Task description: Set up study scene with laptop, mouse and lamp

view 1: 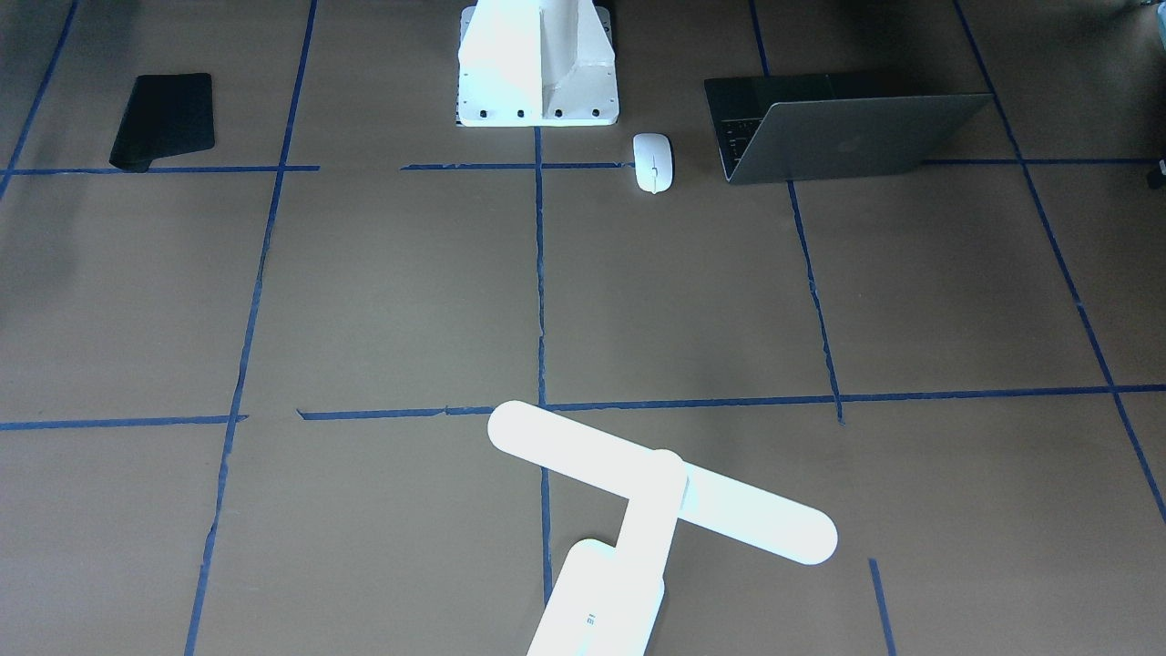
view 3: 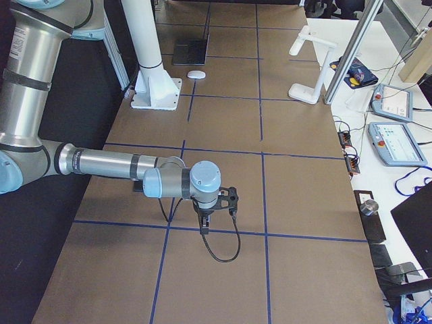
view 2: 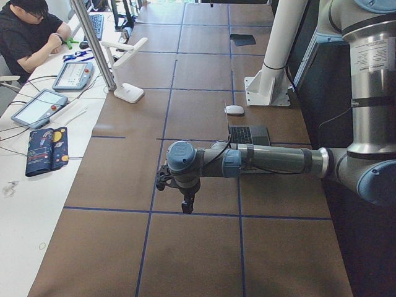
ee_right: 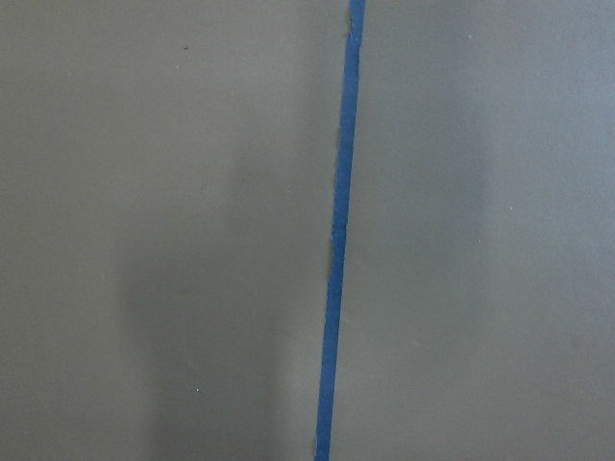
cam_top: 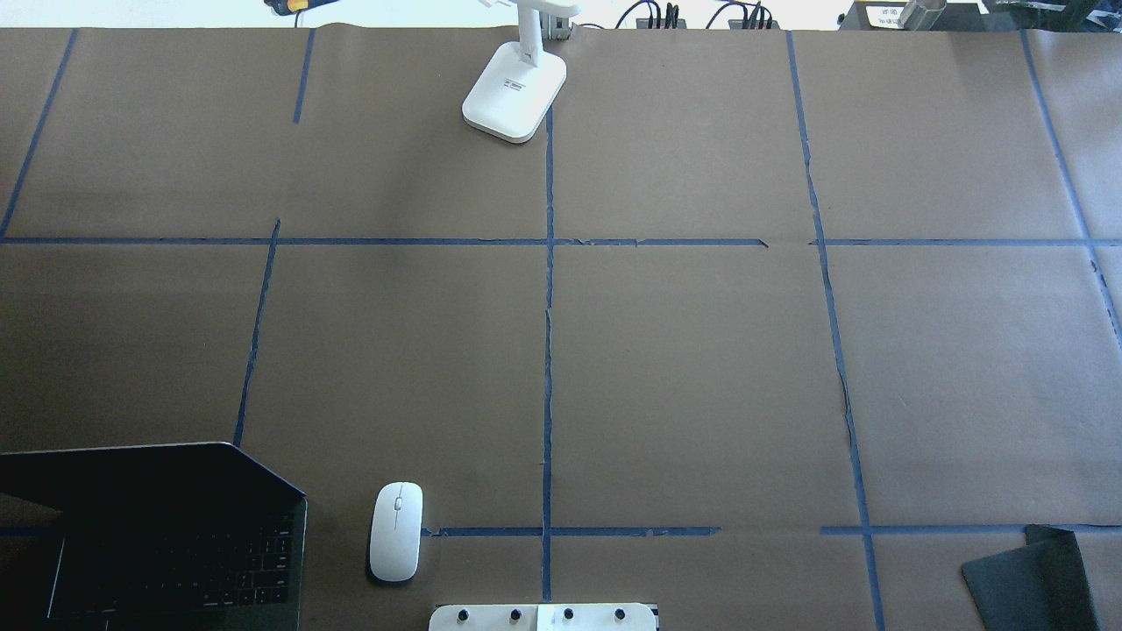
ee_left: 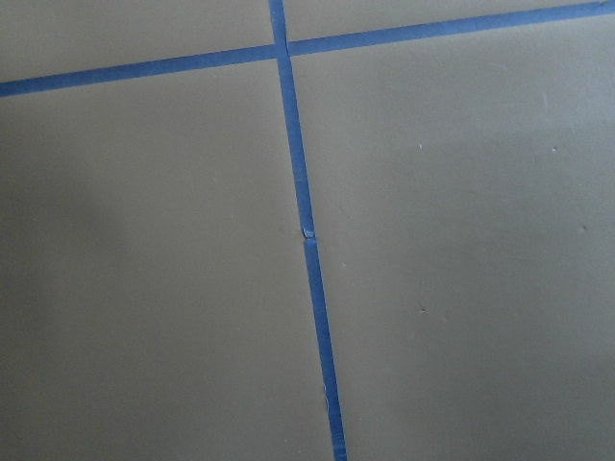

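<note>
The grey laptop (cam_top: 158, 535) stands open at the near left corner of the table, and the white mouse (cam_top: 396, 531) lies just to its right. At the far edge, near the middle tape line, the white lamp (view 1: 656, 492) stands upright on its base (cam_top: 514, 92). My left gripper (view 2: 184, 204) hangs over bare brown paper at the table's left end, far from all three. My right gripper (view 3: 204, 223) hangs over bare paper at the right end. Neither wrist view shows any fingers, only taped paper, so I cannot tell whether either gripper is open or shut.
A black mat (cam_top: 1034, 578) lies at the near right corner. The white bolted pedestal (cam_top: 543, 616) stands at the near edge, centre. Blue tape lines grid the brown table (cam_top: 701, 368). A person (view 2: 28, 37) sits at a side desk beyond the far edge, among tablets and cables.
</note>
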Tool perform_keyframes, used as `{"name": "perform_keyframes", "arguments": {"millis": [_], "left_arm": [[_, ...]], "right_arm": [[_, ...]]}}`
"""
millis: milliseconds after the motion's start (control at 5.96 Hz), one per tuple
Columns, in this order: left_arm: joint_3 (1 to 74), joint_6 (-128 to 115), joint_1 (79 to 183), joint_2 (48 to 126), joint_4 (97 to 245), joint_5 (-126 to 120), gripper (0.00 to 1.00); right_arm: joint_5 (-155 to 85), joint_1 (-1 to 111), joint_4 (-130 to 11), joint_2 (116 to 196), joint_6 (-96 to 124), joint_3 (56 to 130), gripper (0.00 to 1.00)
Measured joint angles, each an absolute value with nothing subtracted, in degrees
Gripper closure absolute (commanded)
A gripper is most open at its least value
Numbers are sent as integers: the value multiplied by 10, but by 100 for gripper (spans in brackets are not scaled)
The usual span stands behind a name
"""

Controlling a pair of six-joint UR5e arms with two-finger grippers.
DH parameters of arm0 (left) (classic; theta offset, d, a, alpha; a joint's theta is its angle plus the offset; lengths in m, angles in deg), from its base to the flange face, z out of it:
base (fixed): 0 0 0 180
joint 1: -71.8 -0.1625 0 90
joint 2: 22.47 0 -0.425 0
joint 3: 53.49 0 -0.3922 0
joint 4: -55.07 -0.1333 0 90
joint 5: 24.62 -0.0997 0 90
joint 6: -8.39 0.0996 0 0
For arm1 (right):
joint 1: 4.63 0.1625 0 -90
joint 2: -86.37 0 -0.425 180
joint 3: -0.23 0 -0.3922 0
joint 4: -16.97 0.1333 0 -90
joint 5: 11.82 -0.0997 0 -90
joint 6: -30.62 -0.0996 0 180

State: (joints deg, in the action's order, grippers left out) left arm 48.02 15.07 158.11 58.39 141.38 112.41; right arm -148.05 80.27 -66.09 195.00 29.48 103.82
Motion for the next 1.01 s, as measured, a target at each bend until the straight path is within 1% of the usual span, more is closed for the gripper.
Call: {"name": "perform_keyframes", "arguments": {"millis": [335,671,1006], "left_arm": [[484,151,1580,584,1414,1124,0],[514,151,1570,585,1414,1122,0],[520,151,1560,631,1415,1122,0]], "right_arm": [[-1480,803,-661,1950,295,1039,0],[-1480,803,-660,1949,294,1042,0],[-1480,803,-660,1949,294,1043,0]]}}
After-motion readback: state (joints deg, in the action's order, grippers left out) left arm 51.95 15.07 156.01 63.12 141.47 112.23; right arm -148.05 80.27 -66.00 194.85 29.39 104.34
